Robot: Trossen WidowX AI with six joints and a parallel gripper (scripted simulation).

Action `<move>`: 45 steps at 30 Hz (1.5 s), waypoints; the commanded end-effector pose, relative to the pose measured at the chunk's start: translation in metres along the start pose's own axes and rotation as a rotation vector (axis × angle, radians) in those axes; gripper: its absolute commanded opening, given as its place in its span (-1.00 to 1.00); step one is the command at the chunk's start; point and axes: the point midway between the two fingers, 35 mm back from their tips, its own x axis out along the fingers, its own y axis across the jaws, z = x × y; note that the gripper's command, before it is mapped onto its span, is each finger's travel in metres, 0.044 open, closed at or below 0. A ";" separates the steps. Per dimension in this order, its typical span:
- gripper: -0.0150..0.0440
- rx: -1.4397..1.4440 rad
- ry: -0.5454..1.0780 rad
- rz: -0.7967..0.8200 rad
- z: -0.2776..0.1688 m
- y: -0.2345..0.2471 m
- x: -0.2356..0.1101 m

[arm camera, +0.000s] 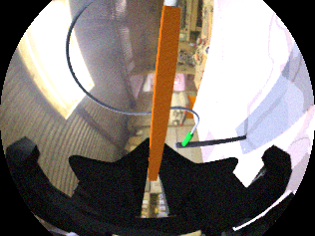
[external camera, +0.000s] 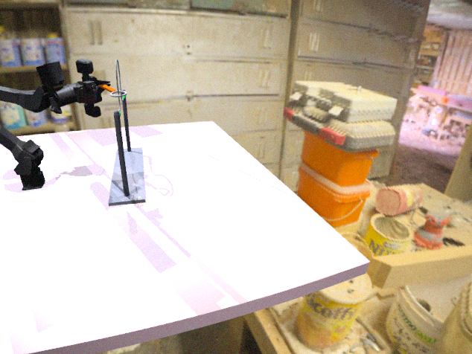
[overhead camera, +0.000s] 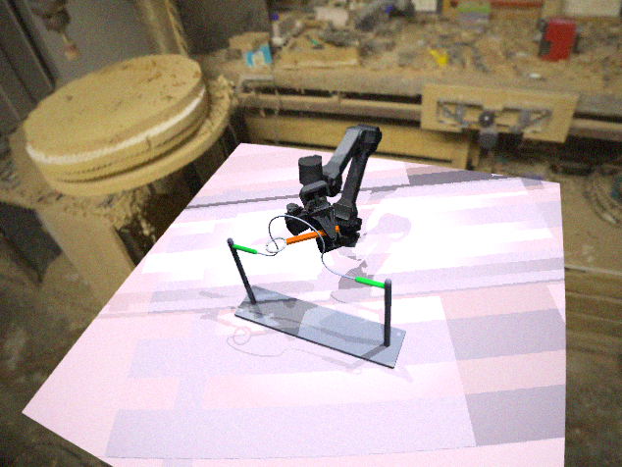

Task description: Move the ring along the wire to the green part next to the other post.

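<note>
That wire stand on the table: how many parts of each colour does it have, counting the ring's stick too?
Green wire ends: 2
Dark posts: 2
Grey wire: 1
Grey base plate: 1
Orange stick: 1, gripped by the hand
Silver ring: 1
Total: 8

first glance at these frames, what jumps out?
The black arm's hand, mid-table, is shut on the orange handle, holding the ring near the green part by the left post in the top view. The thin grey wire loops up behind it and runs down to the other green part at the right post. Around the pale pink table sits a dusty workshop, with stacked orange tubs in the exterior view.
</note>
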 end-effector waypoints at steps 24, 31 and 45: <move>-1.00 -0.008 -0.002 -0.021 0.004 0.026 -0.002; -1.00 -0.074 0.000 -0.082 0.004 0.023 -0.002; -1.00 -0.227 0.004 -0.221 0.005 0.015 -0.003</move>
